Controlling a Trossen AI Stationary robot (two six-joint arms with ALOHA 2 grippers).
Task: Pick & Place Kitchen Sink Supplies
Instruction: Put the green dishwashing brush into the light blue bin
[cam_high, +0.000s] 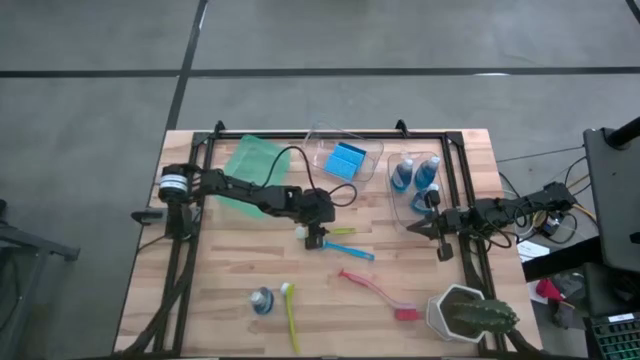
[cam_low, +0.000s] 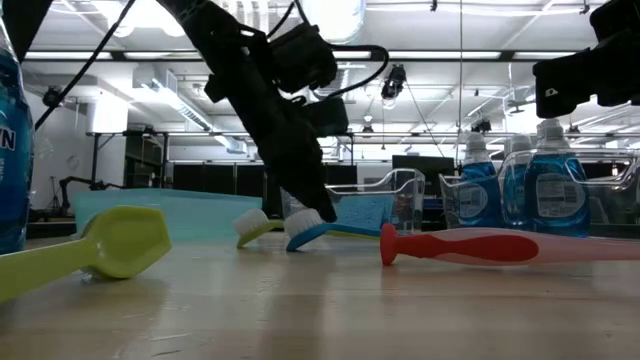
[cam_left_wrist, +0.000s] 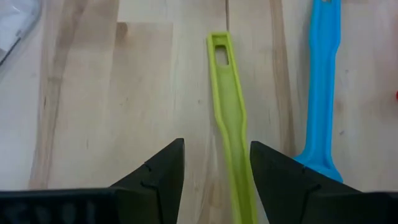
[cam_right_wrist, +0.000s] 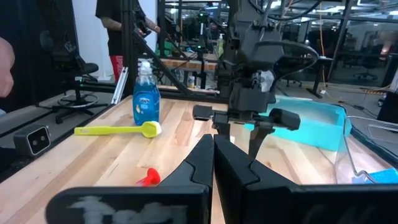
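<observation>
Straddling the handle of a yellow-green brush (cam_left_wrist: 227, 106) with the left gripper (cam_left_wrist: 216, 144), fingers spread, one on each side of the handle, with a gap visible on both sides. Lying flat on the wooden table (cam_high: 230, 280) at its middle, directly under this gripper, long axis running straight ahead out from between the fingers, slotted hanging end farthest out and pointing toward the right arm's side, bristle head back under the wrist. Looks thin, stiff and plastic, narrow enough for a simple pinch across its width; judged to need only a short drop and a squeeze, no turning of the wrist. Just beside it, a blue brush (cam_left_wrist: 323, 81), nearly parallel, close enough to be nudged by the outer finger. Farther off, toward the front edge, a red brush (cam_high: 375, 293), plus a second yellow-green brush (cam_high: 291, 318) next to a small blue bottle (cam_high: 263, 300). Well apart, near the clear bin (cam_high: 400, 205) holding more bottles, the right gripper (cam_high: 413, 227), fingers pressed together on nothing, waiting and clearly the farther of the two. At the back, light-blue sponges (cam_high: 347, 160) already in another clear bin.
</observation>
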